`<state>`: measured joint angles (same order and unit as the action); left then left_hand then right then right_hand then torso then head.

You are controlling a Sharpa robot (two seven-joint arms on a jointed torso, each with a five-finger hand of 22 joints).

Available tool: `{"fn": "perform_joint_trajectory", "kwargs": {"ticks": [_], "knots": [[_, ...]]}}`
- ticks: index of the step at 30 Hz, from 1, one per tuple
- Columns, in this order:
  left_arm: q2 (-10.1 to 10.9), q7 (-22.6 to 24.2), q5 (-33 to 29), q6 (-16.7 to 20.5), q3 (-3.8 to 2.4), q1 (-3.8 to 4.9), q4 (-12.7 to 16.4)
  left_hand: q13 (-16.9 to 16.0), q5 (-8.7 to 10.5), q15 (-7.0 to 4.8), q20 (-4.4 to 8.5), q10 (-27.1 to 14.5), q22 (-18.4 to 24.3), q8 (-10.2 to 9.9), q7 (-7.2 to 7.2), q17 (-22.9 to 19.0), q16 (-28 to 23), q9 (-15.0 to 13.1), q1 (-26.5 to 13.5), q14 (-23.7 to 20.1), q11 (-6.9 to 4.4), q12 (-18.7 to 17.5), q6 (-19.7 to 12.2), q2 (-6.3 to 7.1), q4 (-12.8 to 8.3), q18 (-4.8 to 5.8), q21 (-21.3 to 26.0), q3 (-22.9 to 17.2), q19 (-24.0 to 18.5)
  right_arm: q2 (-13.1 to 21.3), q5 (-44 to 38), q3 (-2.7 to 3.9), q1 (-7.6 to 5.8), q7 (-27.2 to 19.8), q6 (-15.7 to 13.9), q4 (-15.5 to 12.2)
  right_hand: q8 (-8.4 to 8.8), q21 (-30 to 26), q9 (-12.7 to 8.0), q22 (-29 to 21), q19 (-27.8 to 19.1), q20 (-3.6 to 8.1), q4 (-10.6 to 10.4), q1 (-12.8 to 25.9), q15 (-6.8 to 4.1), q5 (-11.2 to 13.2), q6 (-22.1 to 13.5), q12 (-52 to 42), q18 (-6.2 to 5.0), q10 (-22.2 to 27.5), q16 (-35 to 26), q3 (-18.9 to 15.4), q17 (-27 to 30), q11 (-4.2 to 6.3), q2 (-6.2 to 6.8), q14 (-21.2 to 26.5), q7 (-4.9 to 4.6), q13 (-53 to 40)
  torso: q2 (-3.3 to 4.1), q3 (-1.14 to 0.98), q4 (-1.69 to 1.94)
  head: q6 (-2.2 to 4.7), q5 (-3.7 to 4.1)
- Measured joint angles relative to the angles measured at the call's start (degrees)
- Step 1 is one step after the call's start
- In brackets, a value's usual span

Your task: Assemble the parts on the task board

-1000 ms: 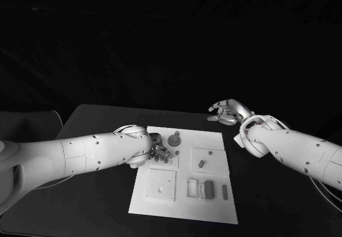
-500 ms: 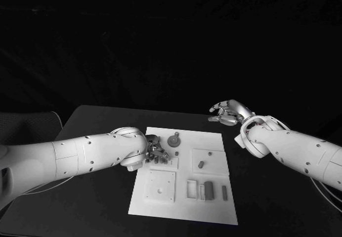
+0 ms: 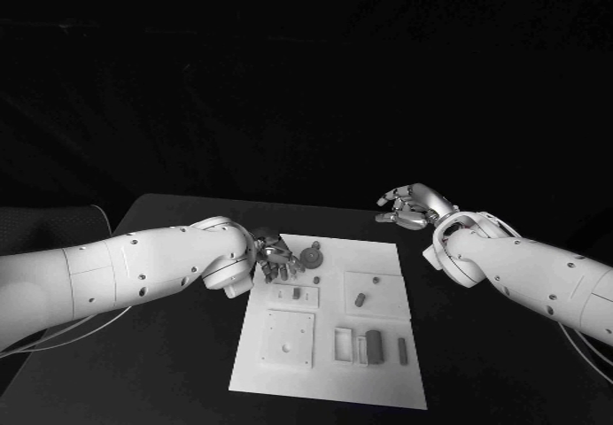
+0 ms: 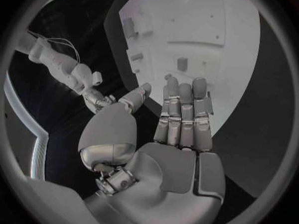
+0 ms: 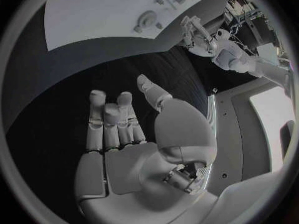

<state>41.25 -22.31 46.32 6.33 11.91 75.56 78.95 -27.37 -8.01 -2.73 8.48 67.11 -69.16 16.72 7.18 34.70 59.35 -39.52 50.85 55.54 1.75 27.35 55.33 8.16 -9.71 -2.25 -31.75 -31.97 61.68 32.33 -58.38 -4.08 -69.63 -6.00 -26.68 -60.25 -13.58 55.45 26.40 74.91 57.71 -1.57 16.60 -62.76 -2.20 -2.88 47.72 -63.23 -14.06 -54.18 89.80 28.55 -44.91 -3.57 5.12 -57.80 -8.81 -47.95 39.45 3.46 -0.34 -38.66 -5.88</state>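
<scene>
Head view: the task board (image 3: 384, 372) lies in the middle of the bench (image 3: 166, 354). Left hand (image 3: 274, 257) over its far corner, fingers (image 4: 181, 109) spread, empty. Right hand (image 3: 411, 205) beyond the board, fingers apart, empty.

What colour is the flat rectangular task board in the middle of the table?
White; the flat rectangular task board stands out against the black table, best in the head view.

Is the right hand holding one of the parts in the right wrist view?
No: the right hand is open over the black table, fingers apart and nothing in its palm.
</scene>
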Motion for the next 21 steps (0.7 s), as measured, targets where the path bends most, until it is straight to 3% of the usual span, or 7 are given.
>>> {"fn": "perform_joint_trajectory", "kwargs": {"ticks": [4,5,14,17,21], "knots": [[1.0,2.9,-1.3,2.0,-0.35,0.94,0.2,2.1,0.04,2.08,-1.82,-0.9,2.4,-0.8,0.7,-2.0,-3.6,1.2,2.4,-1.4,0.9,-3.7,-1.1,-0.43,-1.8,-0.55,3.4,-0.6,-1.8,0.0,0.0,0.0,0.0,0.0,0.1,0.1,0.0,0.0,0.0,0.0,-0.1,-0.06,0.0,0.0,0.0,0.0,0.0,0.0,0.0,0.0,0.0,0.0,0.0,0.0,0.0,0.0,0.0,0.0,-0.01,0.0,0.0,0.47,-0.1],[1.2,3.8,-1.6,2.6,-0.37,1.14,0.0,2.5,0.04,2.46,-2.37,-0.9,2.9,-0.8,0.71,-2.3,-4.3,1.5,3.3,-1.4,0.93,-4.4,-1.1,-0.63,-2.4,-1.32,4.0,-0.7,-1.7,0.0,0.0,0.0,0.0,0.0,0.2,0.1,0.0,0.0,0.0,0.0,0.0,0.01,0.0,0.0,0.0,0.0,0.0,0.0,0.0,0.0,0.0,0.0,0.0,0.0,0.0,0.0,0.0,0.0,-0.01,0.0,0.0,0.57,-0.12],[0.9,10.0,-3.0,6.5,-0.38,1.44,-3.4,3.4,0.04,2.85,-2.98,-0.3,3.8,-1.1,1.11,-2.9,-5.4,2.6,6.6,-1.0,1.37,-6.0,-1.9,-1.23,-4.7,-1.64,5.0,-0.7,-1.5,0.3,0.0,-0.01,0.0,0.0,0.4,0.2,0.0,0.0,0.0,0.0,0.1,0.11,0.0,0.0,0.01,0.0,0.0,0.0,0.0,0.0,0.0,0.0,0.0,0.0,0.0,0.0,0.01,0.0,0.07,0.0,-0.1,1.51,-0.2],[0.1,10.2,-3.3,7.1,-0.33,1.58,-5.5,3.6,0.04,3.05,-3.18,0.4,3.9,-1.1,1.09,-2.8,-5.7,2.9,5.4,-0.8,1.32,-6.5,-1.9,-1.35,-3.8,-1.71,5.2,1.2,-1.3,0.4,0.0,-0.01,0.0,0.0,0.4,0.2,0.0,0.0,0.0,0.0,0.1,0.11,0.0,0.0,0.01,0.0,0.0,0.0,0.0,0.0,0.0,0.0,0.0,0.0,0.0,0.0,0.01,0.0,0.11,0.04,-0.11,1.7,-0.14],[-1.4,8.9,-3.2,7.1,-0.34,1.84,-8.4,3.5,0.04,2.58,-2.84,1.8,3.9,-0.6,0.27,-2.4,-5.6,3.0,-2.6,0.1,0.66,-6.5,-0.4,-1.06,1.1,-1.8,5.2,5.2,-0.3,0.5,0.0,-0.01,0.0,0.0,0.4,0.2,0.0,0.0,-0.1,0.0,0.1,0.11,0.0,0.0,0.06,0.0,-0.1,0.0,0.0,0.0,0.0,0.0,0.0,0.0,0.0,0.1,0.05,0.0,0.12,0.03,-0.11,1.91,-0.12]]}}
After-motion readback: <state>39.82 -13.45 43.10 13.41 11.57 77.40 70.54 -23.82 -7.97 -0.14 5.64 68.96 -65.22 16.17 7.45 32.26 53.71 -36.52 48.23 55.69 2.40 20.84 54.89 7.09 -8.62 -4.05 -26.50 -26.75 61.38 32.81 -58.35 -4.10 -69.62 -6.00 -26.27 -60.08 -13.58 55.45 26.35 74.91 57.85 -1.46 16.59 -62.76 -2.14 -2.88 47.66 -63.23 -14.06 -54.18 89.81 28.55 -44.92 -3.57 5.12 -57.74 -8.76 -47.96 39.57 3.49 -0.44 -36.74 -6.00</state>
